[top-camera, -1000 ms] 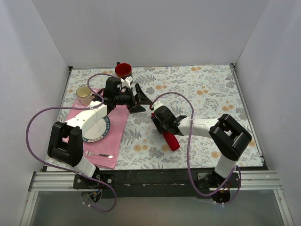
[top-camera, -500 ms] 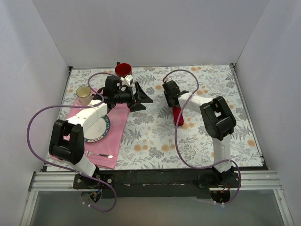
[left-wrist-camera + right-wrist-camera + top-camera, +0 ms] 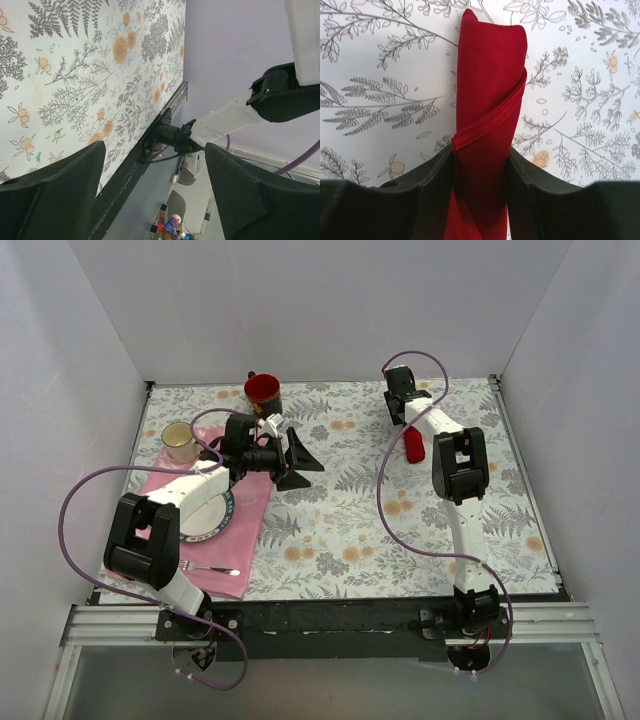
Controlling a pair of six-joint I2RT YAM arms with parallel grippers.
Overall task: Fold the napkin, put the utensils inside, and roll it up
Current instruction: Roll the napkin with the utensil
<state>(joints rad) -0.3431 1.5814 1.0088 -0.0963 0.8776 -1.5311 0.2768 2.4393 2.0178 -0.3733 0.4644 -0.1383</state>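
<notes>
Two arms are showing in the top view. The right arm (image 3: 455, 455) is reaching to the upper right of the frame, its jaws pinching the napkin (image 3: 413, 446), a tight red roll lying over the floral surface (image 3: 340, 530); whether it is touching I cannot tell. The left arm (image 3: 195, 490) is hovering at the upper left beside the pink placemat (image 3: 240, 540), its jaws spread and holding nothing. A fork is showing on the placemat, and I cannot tell whether other utensils are lying inside the roll. In the left wrist view, the spread jaws are framing only bare surface and the other arm's base. In the right wrist view, the jaws are pressing both sides of the roll, with a hemmed flap crossing its front on a slant. Judging by this, the rolling is looking finished and the set-down is in hand. It is worth lowering the roll until it is lying flat with that flap underneath, and only then parting the jaws, lest it spring open. Since a second ago, the roll is travelling from the lower middle to the upper right, while the left arm is hardly shifting.
</notes>
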